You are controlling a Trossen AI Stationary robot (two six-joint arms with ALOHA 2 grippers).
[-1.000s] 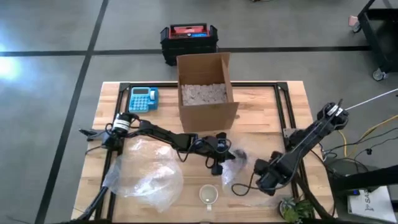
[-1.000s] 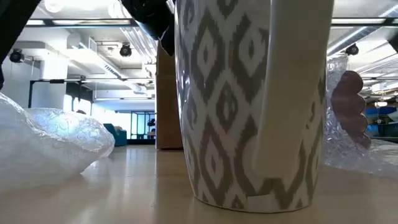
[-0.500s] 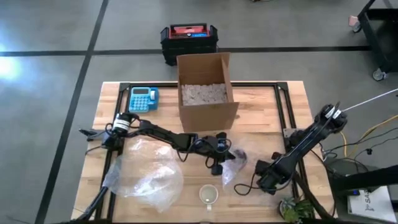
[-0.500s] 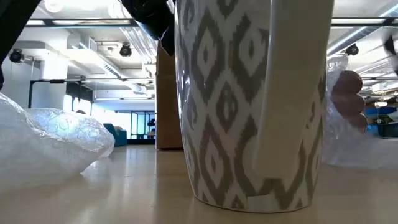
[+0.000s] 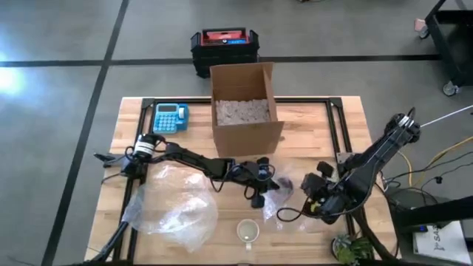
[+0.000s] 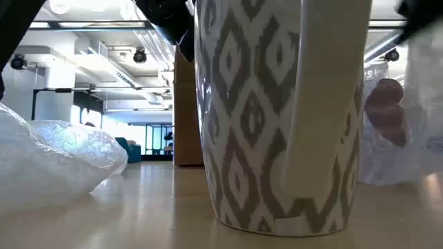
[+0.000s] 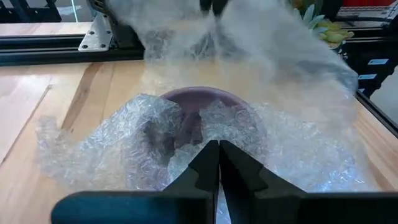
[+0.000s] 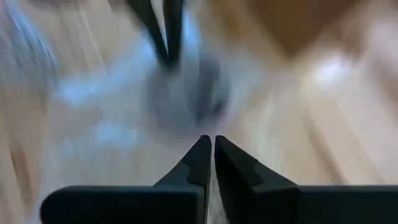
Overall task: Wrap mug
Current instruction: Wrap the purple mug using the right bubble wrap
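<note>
Reaching low – left pincer (image 7: pixel 218 163) clenched on bubble wrap (image 7: pixel 186 143) | right pincer (image 8: pixel 208 155) clenched – raised

Setting: industrial lab or workshop hall. Grey concrete floor (image 5: pixel 66 66) with dark seam lines surrounds the wooden desk (image 5: pixel 347 133). Beyond the desk: exposed ceiling ducts (image 6: pixel 104 66) and strip lights (image 6: pixel 76 26). Black-and-red toolbox (image 5: pixel 225 46) on the floor behind the desk.

Two mugs are sitting on the bench: one patterned mug (image 5: pixel 248 231) and one purple mug (image 7: pixel 198 115). Two sheets of bubble wrap are lying there, one loose bubble wrap (image 5: pixel 174 203) and one wrap around the purple mug (image 5: pixel 292 210). One cardboard box (image 5: pixel 245 111) and one calculator (image 5: pixel 170 117) are standing there too.
</note>
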